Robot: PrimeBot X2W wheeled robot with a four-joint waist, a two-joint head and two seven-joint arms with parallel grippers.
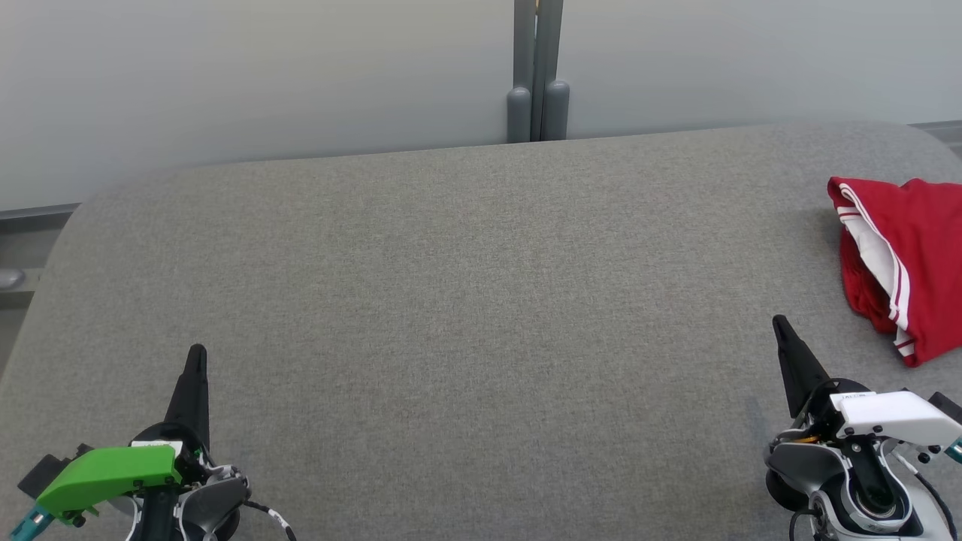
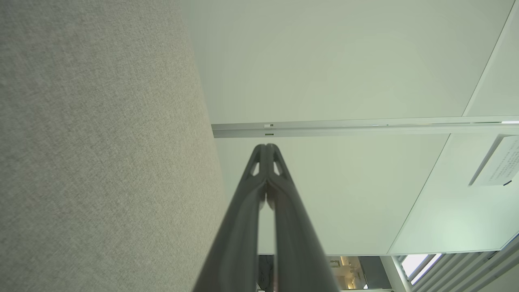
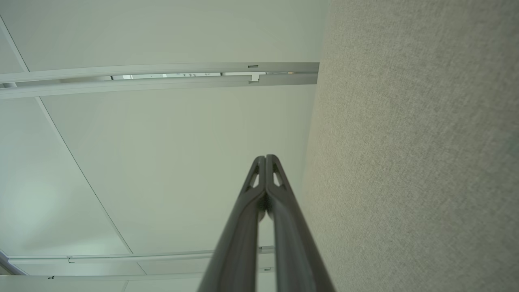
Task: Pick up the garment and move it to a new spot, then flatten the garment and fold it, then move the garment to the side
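Where the table (image 1: 481, 300) meets the lower left of the frame, the left gripper (image 1: 197, 359) sits clenched and empty; at lower right, the right gripper (image 1: 782, 327) is likewise clenched and empty; the red garment (image 1: 913, 255) lies loosely folded at the right edge, apart from it.

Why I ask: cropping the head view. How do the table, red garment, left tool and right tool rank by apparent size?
1. table
2. red garment, partly cropped
3. left tool and right tool: alike, not ranked
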